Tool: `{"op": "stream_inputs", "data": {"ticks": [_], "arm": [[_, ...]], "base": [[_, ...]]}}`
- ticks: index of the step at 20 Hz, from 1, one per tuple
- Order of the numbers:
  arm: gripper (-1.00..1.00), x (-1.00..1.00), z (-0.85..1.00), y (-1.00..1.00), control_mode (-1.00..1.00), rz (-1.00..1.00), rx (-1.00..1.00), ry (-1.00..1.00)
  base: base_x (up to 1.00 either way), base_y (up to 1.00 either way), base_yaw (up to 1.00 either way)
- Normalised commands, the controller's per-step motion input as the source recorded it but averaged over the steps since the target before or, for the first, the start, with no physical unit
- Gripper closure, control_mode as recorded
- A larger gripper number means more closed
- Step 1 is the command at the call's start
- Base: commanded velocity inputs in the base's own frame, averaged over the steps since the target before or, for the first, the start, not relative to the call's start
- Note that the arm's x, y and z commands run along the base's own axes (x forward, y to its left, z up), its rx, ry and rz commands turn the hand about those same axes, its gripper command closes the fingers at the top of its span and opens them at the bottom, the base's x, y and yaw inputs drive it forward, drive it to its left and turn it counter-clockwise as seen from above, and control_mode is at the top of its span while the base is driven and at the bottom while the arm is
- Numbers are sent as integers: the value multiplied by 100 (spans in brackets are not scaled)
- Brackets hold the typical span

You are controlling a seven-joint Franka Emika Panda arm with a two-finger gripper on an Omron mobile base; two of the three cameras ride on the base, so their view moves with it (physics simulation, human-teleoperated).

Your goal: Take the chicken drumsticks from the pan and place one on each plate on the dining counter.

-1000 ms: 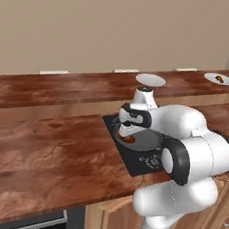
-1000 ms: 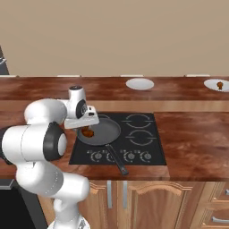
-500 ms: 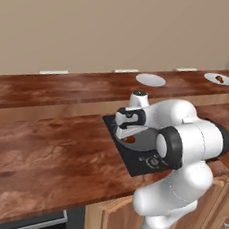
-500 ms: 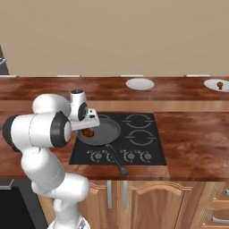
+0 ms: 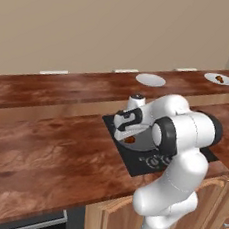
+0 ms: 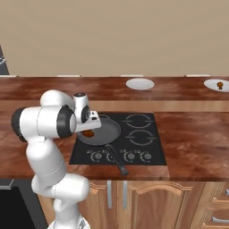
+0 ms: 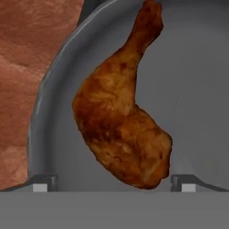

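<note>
Done: one drumstick is seen on the upper-right plate | Left: second drumstick lies in the pan, near plate bare | Tool: jaws held apart, nothing gripped

drumstick in pan | pan on stovetop | plates behind

Lighting even and bright, rendered, no hard shadows. Soft sheen on the worktop. Hand view slightly soft and blocky; base views sharp, undistorted.
</note>
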Motion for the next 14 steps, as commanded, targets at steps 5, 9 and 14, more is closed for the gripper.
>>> {"op": "stream_inputs", "data": {"ticks": [5,9,14], "arm": [[-100,18,-17,0,-100,0,0,0],[-100,16,-15,1,-100,0,0,0],[-100,4,-14,3,-100,0,0,-2]], "base": [[0,0,0],[0,0,0],[0,0,0]]}}
